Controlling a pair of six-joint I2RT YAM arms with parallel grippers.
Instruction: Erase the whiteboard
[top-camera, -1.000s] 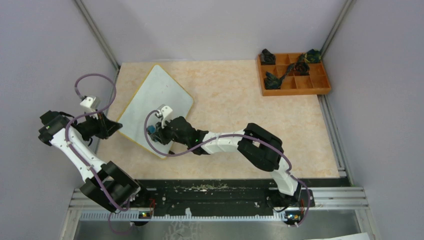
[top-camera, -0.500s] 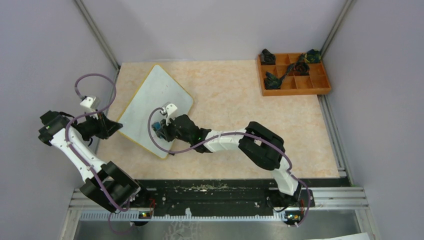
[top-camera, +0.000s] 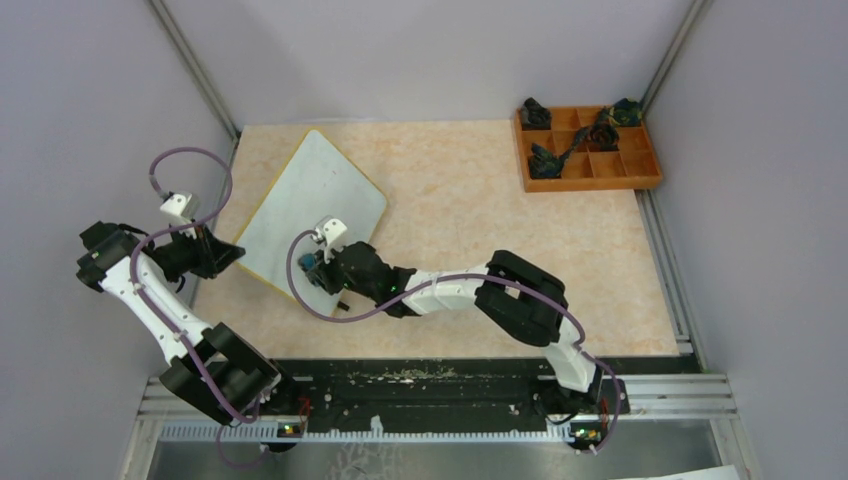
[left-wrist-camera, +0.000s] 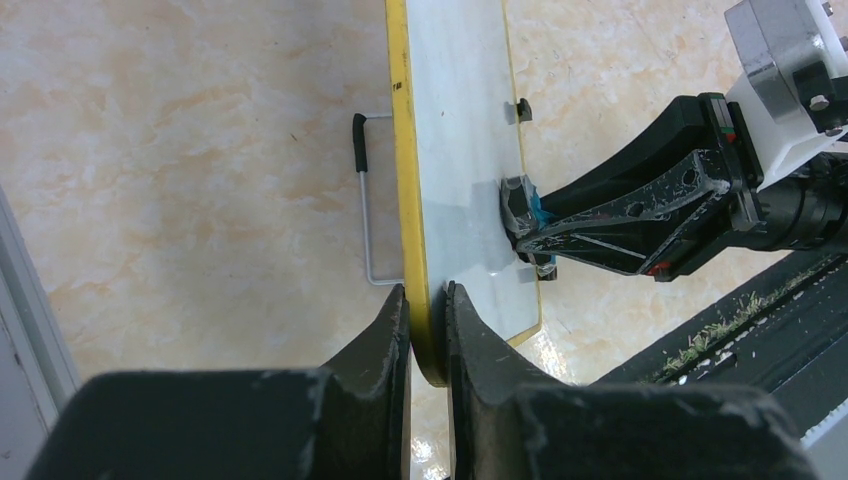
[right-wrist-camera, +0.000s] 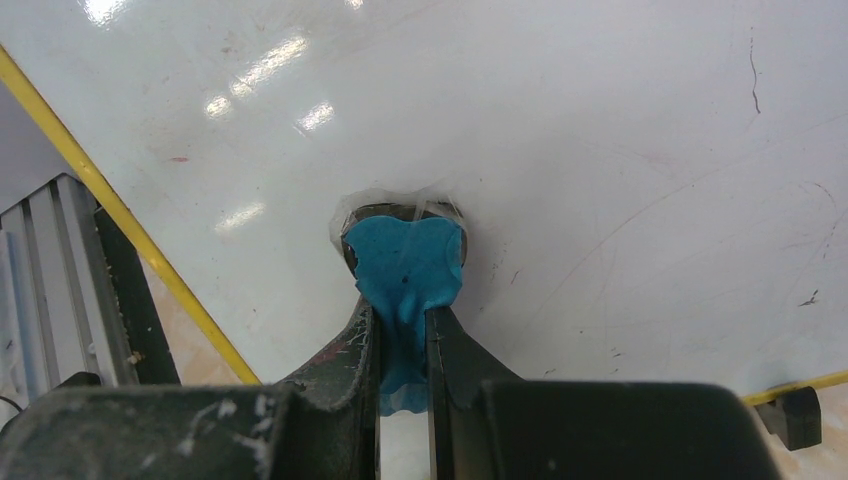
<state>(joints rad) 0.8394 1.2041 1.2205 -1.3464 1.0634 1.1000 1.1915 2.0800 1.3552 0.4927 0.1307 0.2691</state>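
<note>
The whiteboard (top-camera: 310, 205) is white with a thin yellow edge and stands tilted at the table's left. My left gripper (top-camera: 237, 252) is shut on its near-left yellow edge (left-wrist-camera: 428, 335). My right gripper (top-camera: 312, 268) is shut on a blue eraser pad (right-wrist-camera: 403, 265) and presses it against the board's lower part (right-wrist-camera: 560, 130). The board surface shows only faint scratches and smudges, no clear writing. From the left wrist view the right gripper (left-wrist-camera: 528, 225) shows against the board face.
An orange-brown compartment tray (top-camera: 640, 176) with dark small parts sits at the far right. A thin wire stand (left-wrist-camera: 366, 215) juts from behind the board. The black rail (top-camera: 440, 385) runs along the near edge. Grey walls close in on the left and right.
My right gripper with the eraser slid across the board's lower part, first up and right, then back down toward the near corner. The left gripper and the board have not moved.
</note>
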